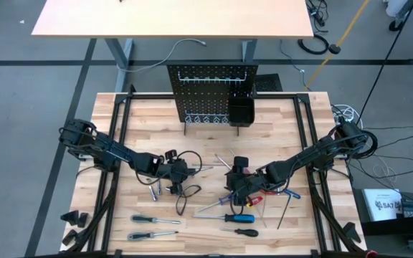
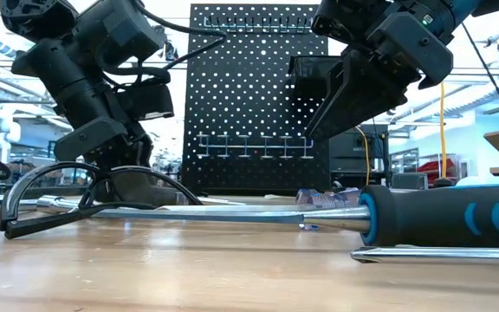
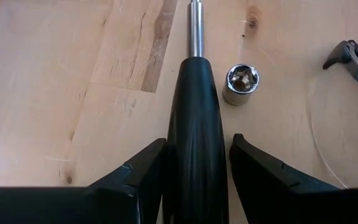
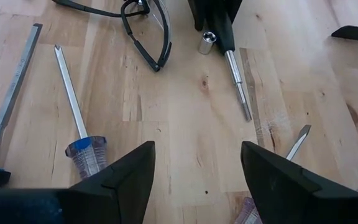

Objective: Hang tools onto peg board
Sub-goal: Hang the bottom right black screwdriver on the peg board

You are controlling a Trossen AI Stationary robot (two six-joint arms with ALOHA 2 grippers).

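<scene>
The black peg board (image 1: 210,93) stands upright at the table's far side, with hooks and a small black bin (image 1: 240,111). My left gripper (image 1: 176,172) is low over the table's left middle, shut on a black-handled screwdriver (image 3: 194,124). A small silver socket (image 3: 241,84) stands on the wood beside the handle. A black glasses-like loop (image 4: 145,31) lies close by. My right gripper (image 4: 197,168) hovers open over the middle right, above a clear-handled screwdriver (image 4: 86,152) and other loose tools, touching none. My left gripper pinches the screwdriver's black handle (image 3: 173,162) between its two fingers. The fingers slant down from the table's left and lie along the handle. The silver shaft (image 4: 238,78) reaches out ahead of them toward the right, low over the wood; whether it is lifted clear I cannot tell.
More screwdrivers lie near the front edge (image 1: 154,219), (image 1: 153,234), (image 1: 242,232), and a blue-and-black one (image 1: 239,217) lies under the right arm. A flat-blade tip (image 4: 300,140) and a long steel shaft (image 4: 11,106) flank my right gripper. Bare wood lies before the peg board.
</scene>
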